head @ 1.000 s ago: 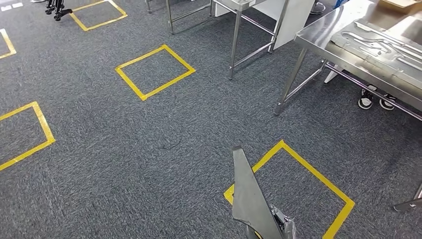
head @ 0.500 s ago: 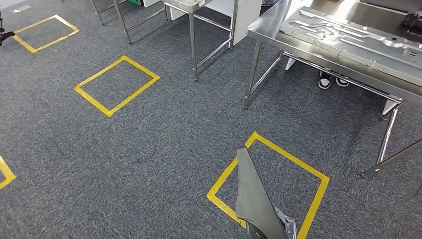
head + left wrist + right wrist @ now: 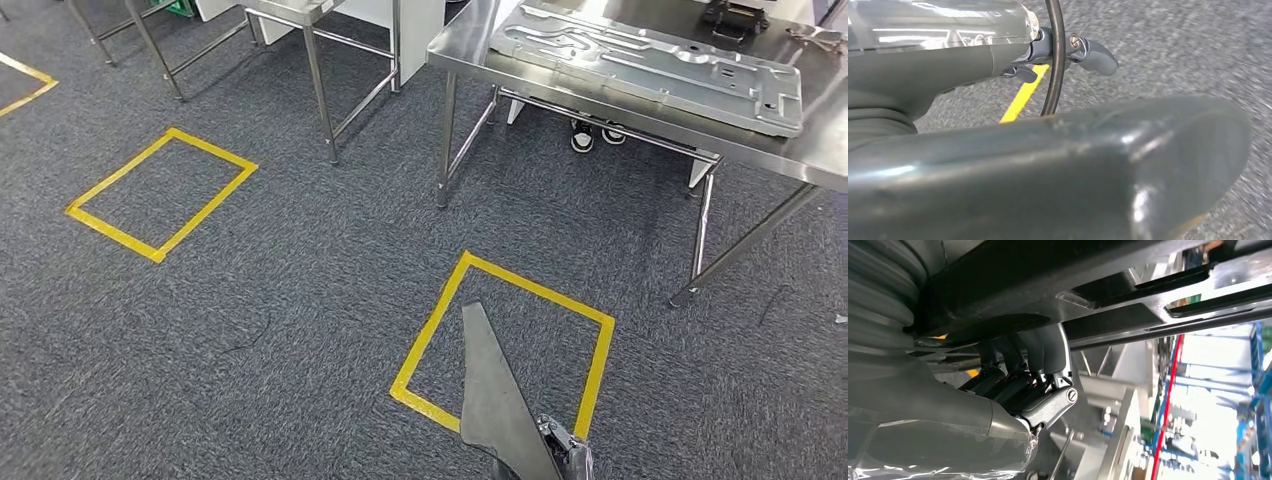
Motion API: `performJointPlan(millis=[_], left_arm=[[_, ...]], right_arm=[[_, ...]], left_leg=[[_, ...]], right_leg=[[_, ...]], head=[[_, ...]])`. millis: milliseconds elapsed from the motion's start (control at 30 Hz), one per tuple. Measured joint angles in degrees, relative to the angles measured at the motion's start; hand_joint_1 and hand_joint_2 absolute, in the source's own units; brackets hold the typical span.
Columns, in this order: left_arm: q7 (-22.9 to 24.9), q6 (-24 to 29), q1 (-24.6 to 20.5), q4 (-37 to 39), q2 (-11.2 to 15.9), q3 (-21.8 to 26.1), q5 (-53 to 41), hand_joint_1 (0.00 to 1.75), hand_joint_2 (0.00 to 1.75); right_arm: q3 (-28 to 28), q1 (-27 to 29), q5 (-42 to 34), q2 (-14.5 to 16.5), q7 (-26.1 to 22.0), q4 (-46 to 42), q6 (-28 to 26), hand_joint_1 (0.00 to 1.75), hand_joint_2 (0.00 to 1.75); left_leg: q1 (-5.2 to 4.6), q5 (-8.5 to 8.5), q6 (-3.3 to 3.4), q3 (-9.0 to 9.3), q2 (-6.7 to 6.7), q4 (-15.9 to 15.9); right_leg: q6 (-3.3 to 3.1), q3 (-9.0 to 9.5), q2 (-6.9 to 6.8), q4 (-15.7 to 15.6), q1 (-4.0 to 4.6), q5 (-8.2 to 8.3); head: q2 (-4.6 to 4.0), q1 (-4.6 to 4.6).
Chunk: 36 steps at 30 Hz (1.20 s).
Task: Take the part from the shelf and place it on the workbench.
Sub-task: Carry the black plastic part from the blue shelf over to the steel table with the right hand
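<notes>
We note first the workbench (image 3: pixel 470 45), a steel table ahead and to the right in the head view, with a large pressed metal panel (image 3: pixel 650 62) lying flat along its top. Its near left portion looks bare, which we judge the likeliest place for set-down. A person's shoes (image 3: pixel 592 135) stand beneath it on the far side.

On the carpet just short of the bench lies a yellow taped square (image 3: pixel 432 335), which we take to be a standing mark for the robot.

The part (image 3: pixel 490 395), a long, dark, tapering metal piece, rises from the bottom of the head view over that square, its narrow end pointing forward. It is carried low and close to the body, presumably to keep it steady in transit.

The right hand (image 3: pixel 1018 390) has its fingers (image 3: pixel 1040 352) clenched around the part's edge in the wrist view.

The left hand (image 3: pixel 1068 55) hangs over the carpet; its fingers look curled with nothing in them, though we cannot tell for certain.
</notes>
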Motion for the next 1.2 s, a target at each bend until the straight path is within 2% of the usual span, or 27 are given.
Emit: performJointPlan(millis=[67,133,167,233,267,333,367,400,433,500,567,600,633,667,700,767,800,833,867,900,933,1000,1067,1100,1133,1167,1200], left_arm=[[0.39,0.44,-0.07,0.00,-0.39,-0.01,-0.46,0.00,0.00],[0.68,1.03,-0.32,-0.01,-0.85,-0.04,-0.80,0.00,0.00],[0.71,1.22,-0.42,-0.01,-1.09,-0.05,-0.90,0.00,0.00],[0.78,1.30,-0.38,-0.01,-1.51,-0.07,-1.01,0.00,0.00],[0.82,1.24,-0.28,-0.01,-1.67,-0.08,-1.05,0.00,0.00],[0.89,1.07,0.02,0.00,-1.81,-0.08,-1.10,0.00,0.00],[0.91,1.02,0.15,0.00,-1.81,-0.07,-1.10,0.00,0.00],[0.91,0.98,0.23,0.00,-1.81,-0.07,-1.10,0.00,0.00],[0.91,0.96,0.25,0.00,-1.81,-0.07,-1.10,0.00,0.00],[0.92,0.96,0.30,0.01,-1.82,-0.07,-1.10,0.00,0.00],[0.92,0.95,0.25,0.02,-1.87,-0.08,-1.12,0.00,0.00],[0.91,0.94,0.19,0.02,-1.89,-0.09,-1.14,0.00,0.00],[0.93,0.95,0.09,0.02,-1.93,-0.09,-1.18,0.00,0.00],[1.09,1.01,0.04,0.02,-1.97,-0.10,-1.31,0.00,0.00],[1.33,1.08,0.06,0.02,-2.00,-0.11,-1.53,0.00,0.00],[1.91,1.26,0.20,0.02,-2.02,-0.14,-1.96,0.00,0.00],[2.10,1.30,0.29,0.02,-2.02,-0.15,-2.08,0.00,0.00],[2.22,1.33,0.36,0.02,-2.01,-0.15,-2.10,0.00,0.00],[2.30,1.33,0.38,0.02,-2.00,-0.16,-2.12,0.00,0.00],[2.34,1.33,0.37,0.02,-2.01,-0.16,-2.13,0.00,0.00],[2.31,1.29,0.32,0.02,-2.04,-0.17,-2.13,0.00,0.00],[1.91,1.02,0.24,0.02,-2.20,-0.20,-2.13,0.00,0.00],[1.03,0.72,0.20,0.02,-2.38,-0.22,-2.16,0.00,0.00],[0.57,0.61,0.11,0.02,-2.43,-0.25,-2.22,0.00,0.00],[0.20,0.55,0.00,0.01,-2.45,-0.28,-2.35,0.00,0.00],[-0.04,0.49,-0.10,-0.01,-2.47,-0.32,-2.48,0.00,0.00],[-0.21,0.45,-0.14,-0.02,-2.50,-0.36,-2.61,0.00,0.00]], right_arm=[[-0.03,0.18,0.25,0.15,0.00,-0.21,-0.16,1.75,1.75],[-0.07,0.57,0.39,0.33,0.00,-0.50,-0.29,1.75,1.75],[-0.11,0.78,0.43,0.45,-0.01,-0.66,-0.33,1.75,1.75],[-0.17,1.07,0.52,0.76,-0.02,-0.92,-0.37,1.75,1.75],[-0.20,1.13,0.57,0.92,-0.02,-1.00,-0.36,1.75,1.75],[-0.25,1.27,0.74,1.11,-0.02,-1.08,-0.35,1.75,1.75],[-0.28,1.39,0.82,1.15,-0.02,-1.11,-0.34,1.75,1.75],[-0.34,1.48,0.90,1.17,-0.02,-1.13,-0.33,1.75,1.75],[-0.39,1.53,0.95,1.20,-0.02,-1.15,-0.33,1.75,1.75],[-0.49,1.55,1.00,1.26,-0.02,-1.23,-0.32,1.75,1.75],[-0.57,1.61,1.05,1.29,0.00,-1.43,-0.31,1.75,1.75],[-0.62,1.71,1.12,1.32,0.00,-1.55,-0.31,1.75,1.75],[-0.67,1.85,1.22,1.36,-0.01,-1.69,-0.27,1.75,1.75],[-0.71,2.00,1.36,1.39,-0.02,-1.82,-0.19,1.75,1.75],[-0.77,2.06,1.51,1.43,-0.02,-1.94,-0.08,1.75,1.75],[-0.83,2.00,1.81,1.46,-0.01,-2.09,0.12,1.75,1.75],[-0.84,1.94,1.91,1.48,0.00,-2.13,0.15,1.75,1.75],[-0.85,1.93,1.98,1.50,0.00,-2.13,0.17,1.75,1.75],[-0.86,1.99,2.02,1.51,0.00,-2.13,0.24,1.75,1.75],[-0.87,2.04,2.02,1.52,0.00,-2.13,0.30,1.75,1.75],[-0.89,2.08,2.06,1.53,0.00,-2.15,0.38,1.75,1.75],[-0.91,2.07,2.20,1.60,0.00,-2.23,0.46,1.75,1.75],[-0.91,2.04,2.36,1.73,0.00,-2.40,0.50,1.75,1.75],[-0.94,2.04,2.39,1.79,0.01,-2.49,0.54,1.75,1.75],[-0.98,2.07,2.42,1.85,0.00,-2.57,0.58,1.75,1.75],[-1.03,2.16,2.43,1.91,0.00,-2.62,0.62,1.75,1.75],[-1.09,2.21,2.44,1.99,-0.01,-2.65,0.67,1.75,1.75]], left_leg=[[-0.19,-0.45,-0.55,0.39,1.01,-0.08],[-0.28,-0.87,-1.13,0.98,1.94,-0.20],[-0.26,-1.38,-1.38,1.11,1.32,0.22],[-0.06,-3.87,-1.75,-0.34,-1.66,4.16],[-0.01,-5.63,-1.87,-2.04,-3.25,7.74],[0.10,-8.00,-2.10,-5.94,-4.41,14.81],[0.12,-7.64,-2.18,-6.98,-4.56,16.14],[0.17,-5.99,-2.20,-6.95,-4.73,15.09],[0.26,-3.49,-2.20,-5.90,-5.12,11.92],[0.57,-0.01,-2.04,-3.19,-7.96,4.70],[0.62,0.41,-1.61,-2.20,-10.26,1.81],[0.52,0.37,-1.27,-2.16,-10.20,1.53],[0.52,0.50,-0.82,-2.07,-9.44,1.49],[0.55,0.65,-0.37,-1.92,-8.67,1.25],[0.61,0.82,0.10,-1.79,-7.83,1.01],[0.51,0.96,0.65,-1.72,-6.10,0.75],[0.40,0.91,0.79,-1.74,-5.17,0.73],[0.31,0.83,0.82,-1.74,-4.24,0.74],[0.24,0.71,0.82,-1.68,-3.35,0.74],[0.19,0.57,0.80,-1.54,-2.50,0.75],[0.13,0.39,0.75,-1.30,-1.73,0.75],[-0.06,-0.06,0.52,-0.75,-0.42,0.73],[-0.17,-0.45,0.01,-0.38,0.63,0.67],[-0.21,-0.55,-0.31,-0.17,1.23,0.52],[-0.24,-0.60,-0.61,0.19,1.83,0.26],[-0.24,-0.77,-0.93,0.56,1.75,0.14],[-0.24,-1.26,-1.22,0.62,0.72,0.57]], right_leg=[[-0.70,1.18,-1.14,-2.49,0.58,0.17],[-1.20,1.22,0.18,-2.85,0.48,0.25],[-1.47,1.42,0.88,-3.21,0.23,0.35],[-2.02,1.89,2.25,-3.85,-0.35,0.56],[-2.19,1.94,2.93,-3.92,-0.36,0.54],[-2.33,1.94,4.61,-3.82,-0.38,0.48],[-2.31,1.98,5.54,-3.74,-0.40,0.44],[-2.20,2.05,6.53,-3.57,-0.45,0.37],[-2.02,2.14,7.44,-3.34,-0.52,0.23],[-1.45,1.94,9.07,-2.57,-0.61,-0.15],[-0.70,1.35,10.41,-2.09,-0.69,-0.23],[-0.28,1.07,11.13,-2.06,-0.71,-0.11],[0.07,0.92,11.61,-2.15,-0.83,0.04],[0.37,0.72,10.96,-1.90,-0.80,-0.10],[0.66,0.12,9.39,-0.71,-0.73,-0.84],[1.08,-2.57,5.30,4.76,-0.65,-3.94],[1.26,-4.52,4.20,8.58,-0.71,-5.78],[1.38,-6.18,3.83,11.76,-0.81,-6.90],[1.41,-7.08,3.67,13.41,-0.87,-7.05],[1.35,-6.94,3.53,13.05,-0.89,-6.15],[1.13,-5.57,3.23,10.42,-0.84,-4.33],[0.07,-1.32,0.71,2.57,-0.27,-0.88],[-0.87,0.91,-1.57,-1.85,0.50,0.14],[-1.10,0.96,-1.75,-2.21,0.73,-0.05],[-1.21,1.00,-0.96,-2.53,0.73,0.11],[-1.35,1.20,-0.24,-2.96,0.49,0.32],[-1.58,1.50,0.49,-3.47,0.20,0.55]], head=[[0.00,-0.01],[0.00,-0.02],[0.00,-0.02],[0.00,-0.03],[0.00,-0.03],[0.00,-0.04],[0.00,-0.04],[0.00,-0.04],[0.00,-0.04],[0.00,-0.03],[0.00,-0.01],[0.00,-0.01],[0.00,-0.02],[0.00,-0.01],[0.00,-0.02],[0.00,0.00],[0.00,0.00],[0.00,0.01],[0.00,0.01],[0.00,0.01],[0.00,0.02],[0.00,0.02],[0.00,0.02],[0.00,0.01],[0.00,0.02],[0.00,0.00],[0.00,0.00]])
